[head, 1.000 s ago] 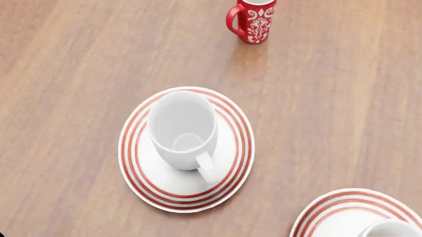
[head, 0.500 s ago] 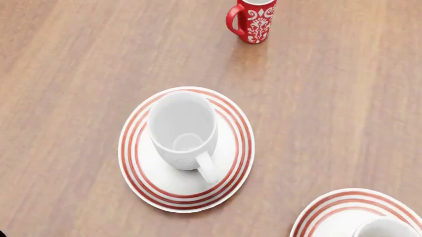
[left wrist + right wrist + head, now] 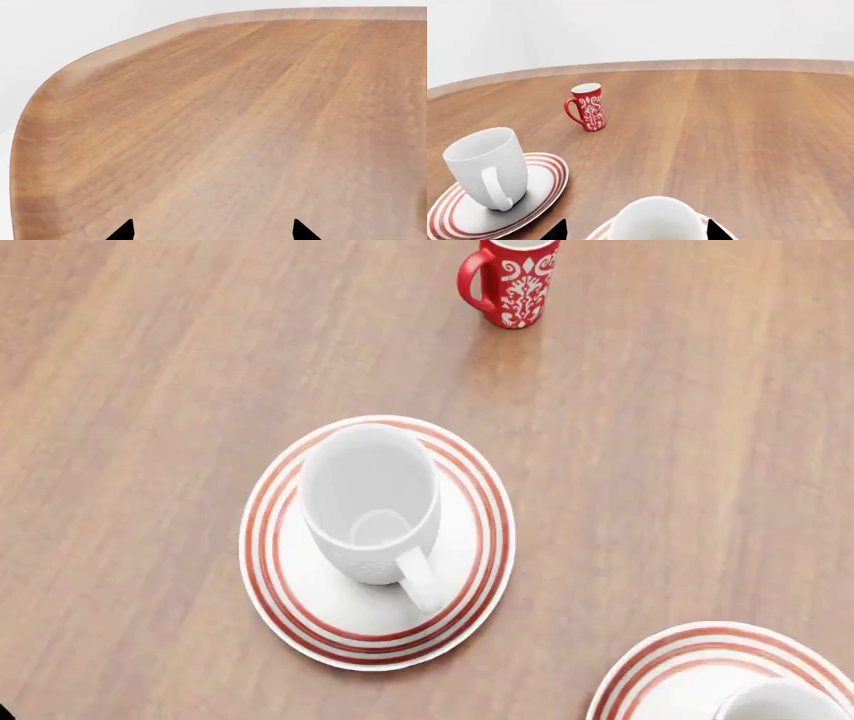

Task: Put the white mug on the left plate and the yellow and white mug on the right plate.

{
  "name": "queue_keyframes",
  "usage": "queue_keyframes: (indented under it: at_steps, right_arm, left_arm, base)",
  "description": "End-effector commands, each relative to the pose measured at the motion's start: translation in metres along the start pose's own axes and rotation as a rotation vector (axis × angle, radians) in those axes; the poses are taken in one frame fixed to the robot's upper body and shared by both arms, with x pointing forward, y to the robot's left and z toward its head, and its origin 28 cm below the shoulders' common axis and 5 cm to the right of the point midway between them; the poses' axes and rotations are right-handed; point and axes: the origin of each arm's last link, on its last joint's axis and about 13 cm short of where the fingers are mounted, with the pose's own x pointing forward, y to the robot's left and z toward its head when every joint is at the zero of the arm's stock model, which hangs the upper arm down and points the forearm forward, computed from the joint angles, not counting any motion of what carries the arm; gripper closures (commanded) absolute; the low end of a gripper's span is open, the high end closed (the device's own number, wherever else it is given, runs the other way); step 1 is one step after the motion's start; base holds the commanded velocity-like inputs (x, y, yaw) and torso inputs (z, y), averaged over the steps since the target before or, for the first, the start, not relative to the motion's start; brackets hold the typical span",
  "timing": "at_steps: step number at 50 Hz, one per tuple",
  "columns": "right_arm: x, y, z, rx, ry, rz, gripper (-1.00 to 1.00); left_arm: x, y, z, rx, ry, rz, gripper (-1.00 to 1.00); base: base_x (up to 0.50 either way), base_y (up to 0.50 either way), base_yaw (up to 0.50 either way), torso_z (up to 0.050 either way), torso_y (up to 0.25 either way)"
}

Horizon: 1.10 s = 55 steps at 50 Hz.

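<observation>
The large white mug [image 3: 370, 502] stands upright on the left plate [image 3: 489, 540], its handle toward me; the right wrist view shows the white mug [image 3: 486, 165] and left plate [image 3: 546, 175] too. At the head view's lower right corner the right plate [image 3: 667, 670] carries the yellow and white mug [image 3: 781, 702], of which only white shows. My right gripper [image 3: 635, 231] is open, one fingertip on each side of that mug [image 3: 657, 220] over the right plate [image 3: 599, 231]. My left gripper [image 3: 213, 232] is open above bare wood. Only a black tip of my left gripper appears in the head view, at the lower left corner.
A slim red mug [image 3: 514, 280] with a white pattern stands farther back on the wooden table [image 3: 160, 390]; the right wrist view shows the red mug [image 3: 587, 107] as well. The table's rounded corner and edge [image 3: 60, 80] lie ahead of my left gripper.
The mug rim on the right plate shifted slightly left and up in the head view a second ago, then stayed still. Nothing else has moved.
</observation>
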Motion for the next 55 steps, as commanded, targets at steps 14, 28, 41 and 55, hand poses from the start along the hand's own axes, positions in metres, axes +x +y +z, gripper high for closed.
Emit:
queue_keyframes:
  at_steps: [14, 28, 41, 55]
  right_arm:
    - [0.045, 0.016, 0.034, -0.044, -0.050, 0.049, -1.00]
    - [0.103, 0.012, 0.035, 0.006, -0.033, 0.012, -1.00]
    - [0.172, 0.018, 0.010, 0.079, -0.012, -0.048, -1.00]
    - [0.200, 0.027, 0.037, 0.077, -0.064, -0.051, -1.00]
  left_arm:
    - [0.003, 0.005, 0.000, -0.014, -0.027, -0.007, -1.00]
    - [0.000, 0.006, 0.002, -0.019, -0.033, -0.008, -1.00]
    - [0.014, -0.011, 0.019, 0.034, -0.083, -0.101, -1.00]
    - [0.045, -0.052, 0.081, 0.117, -0.174, -0.194, -1.00]
  base:
    - [0.00, 0.00, 0.00, 0.000, 0.000]
    - [0.00, 0.00, 0.00, 0.000, 0.000]
    - [0.00, 0.00, 0.00, 0.000, 0.000]
    - [0.00, 0.00, 0.00, 0.000, 0.000]
